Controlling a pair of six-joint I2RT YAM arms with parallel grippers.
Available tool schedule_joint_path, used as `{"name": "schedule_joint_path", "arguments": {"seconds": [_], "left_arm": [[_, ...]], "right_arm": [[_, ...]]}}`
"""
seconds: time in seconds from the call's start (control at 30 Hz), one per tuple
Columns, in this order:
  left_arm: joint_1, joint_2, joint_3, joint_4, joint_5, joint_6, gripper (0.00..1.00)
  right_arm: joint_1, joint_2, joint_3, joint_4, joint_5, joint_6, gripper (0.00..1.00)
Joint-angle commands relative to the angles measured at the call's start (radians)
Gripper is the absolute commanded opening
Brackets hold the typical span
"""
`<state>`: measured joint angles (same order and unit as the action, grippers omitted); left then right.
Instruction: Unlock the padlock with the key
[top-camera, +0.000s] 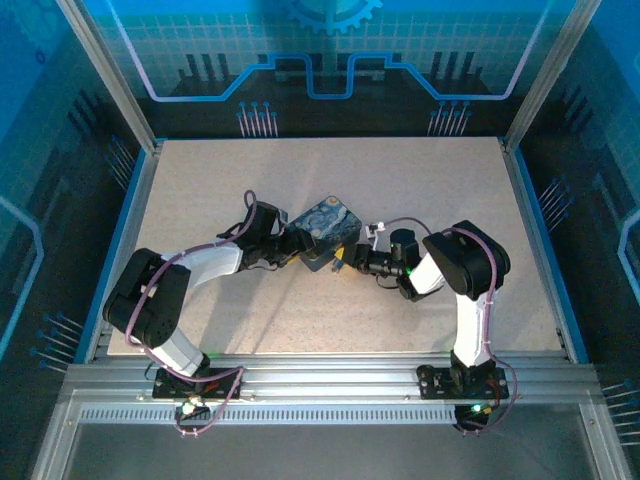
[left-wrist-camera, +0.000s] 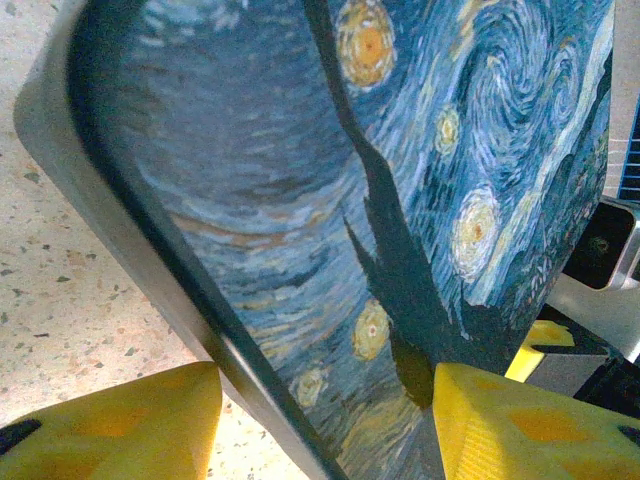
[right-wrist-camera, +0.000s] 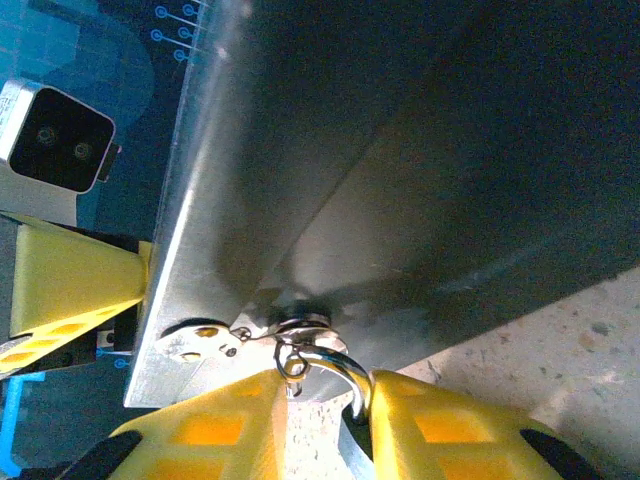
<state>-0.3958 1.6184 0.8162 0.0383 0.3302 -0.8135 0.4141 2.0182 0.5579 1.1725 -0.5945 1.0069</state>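
right wrist view sets the padlock (right-wrist-camera: 330, 362) at the lower edge of the box (right-wrist-camera: 400, 150), just beside its hasp (right-wrist-camera: 200, 342), with the silvery shackle looping up between the yellow fingers (right-wrist-camera: 460, 430) of the right gripper (right-wrist-camera: 325, 430). those jaws stand narrow on either side of it, but i cannot tell whether they pinch the lock, the key or nothing. the key i cannot pick out for certain; a tiny twisted bit of metal next to the shackle may be it. the left gripper (left-wrist-camera: 325, 400) is clamped on the starry box, one pad on each side.

the risks as i judge them: the lock hangs loose, so a closing jaw may nudge it aside rather than catch it. the keyhole is hidden behind the fingers, so a thin key could miss or skid off. any turning force may twist the smooth tin in the left grip — and a dropped key would be hard to find on the speckled table (right-wrist-camera: 560, 340).
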Motion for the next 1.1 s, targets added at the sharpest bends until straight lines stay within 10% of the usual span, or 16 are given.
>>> {"name": "schedule_joint_path", "arguments": {"seconds": [0.0, 1.07], "left_arm": [[-0.013, 0.015, -0.01, -0.043, -0.008, -0.001, 0.58], [-0.036, -0.015, -0.056, -0.054, -0.013, -0.017, 0.58]], "right_arm": [[0.014, -0.014, -0.022, -0.016, 0.012, -0.002, 0.25], [0.006, -0.062, -0.075, 0.016, 0.093, 0.123, 0.05]]}}
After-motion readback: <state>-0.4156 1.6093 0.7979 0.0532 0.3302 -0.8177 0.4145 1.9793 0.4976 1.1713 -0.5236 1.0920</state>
